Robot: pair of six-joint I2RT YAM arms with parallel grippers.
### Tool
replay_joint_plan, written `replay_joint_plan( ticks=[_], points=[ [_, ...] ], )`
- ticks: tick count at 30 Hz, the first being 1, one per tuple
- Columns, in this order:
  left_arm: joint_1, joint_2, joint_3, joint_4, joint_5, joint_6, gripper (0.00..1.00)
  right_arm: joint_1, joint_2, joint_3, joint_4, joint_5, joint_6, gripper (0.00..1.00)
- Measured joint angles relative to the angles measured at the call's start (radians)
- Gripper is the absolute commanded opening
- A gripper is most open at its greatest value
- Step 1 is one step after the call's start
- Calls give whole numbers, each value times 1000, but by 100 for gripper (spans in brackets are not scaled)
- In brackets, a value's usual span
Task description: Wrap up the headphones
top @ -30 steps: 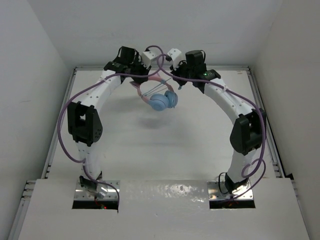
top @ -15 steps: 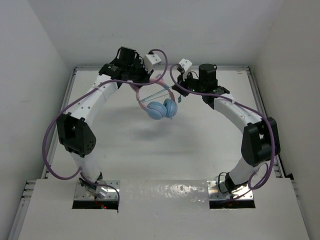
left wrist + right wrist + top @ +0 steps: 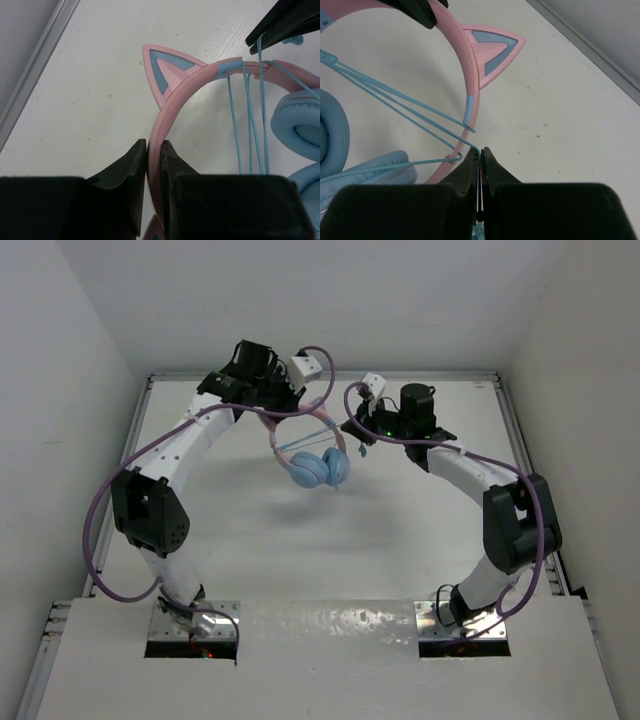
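The white tabletop [image 3: 300, 540] lies under the headphones [image 3: 318, 468], which hang clear of it toward its far end. The left arm [image 3: 190, 440] arches in from the headphones' left and the right arm [image 3: 470, 465] from their right, so the headphones sit between the two wrists.

The two light blue ear cups [image 3: 320, 470] hang at the near, lower end of the headphones, pressed side by side. The pink headband [image 3: 200, 80] curves up from them, with a cat-ear point [image 3: 165, 70] on its outer side.

The left claw [image 3: 154, 147] is clamped on the headband just beside that point, its fingers tight against both faces of the band. The right claw [image 3: 480, 152] is pinched together on the thin blue cord [image 3: 420, 104], just beside the headband's other side. Several strands of cord run taut across the headband's arc.
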Motion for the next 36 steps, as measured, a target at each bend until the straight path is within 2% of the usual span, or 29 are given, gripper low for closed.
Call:
replay_joint_plan(
  ticks=[4,5,6,11,21,25,27,29,36],
  points=[
    [0,-14,-21,15,2,0,0,0,0,-4,30,-1,6,5],
    [0,-16,-23,17,2,0,0,0,0,-4,37,-1,6,14],
    [0,-16,-25,17,3,0,0,0,0,-4,40,2,7,17],
    [0,-26,-24,-13,11,-4,0,-26,1,-18,51,34,1,22],
    [0,-28,-23,-29,17,-52,0,-47,7,-37,58,25,14,23],
    [0,-31,-23,-34,-23,-9,0,-51,6,-47,87,10,66,31],
    [-1,-31,-23,-34,-53,29,0,-51,4,-48,113,-6,100,31],
    [-2,-31,-23,-35,-88,76,0,-49,0,-47,152,-20,143,38],
    [-7,-31,-29,-26,-167,157,0,-14,-1,-47,227,-24,264,46]
  ],
)
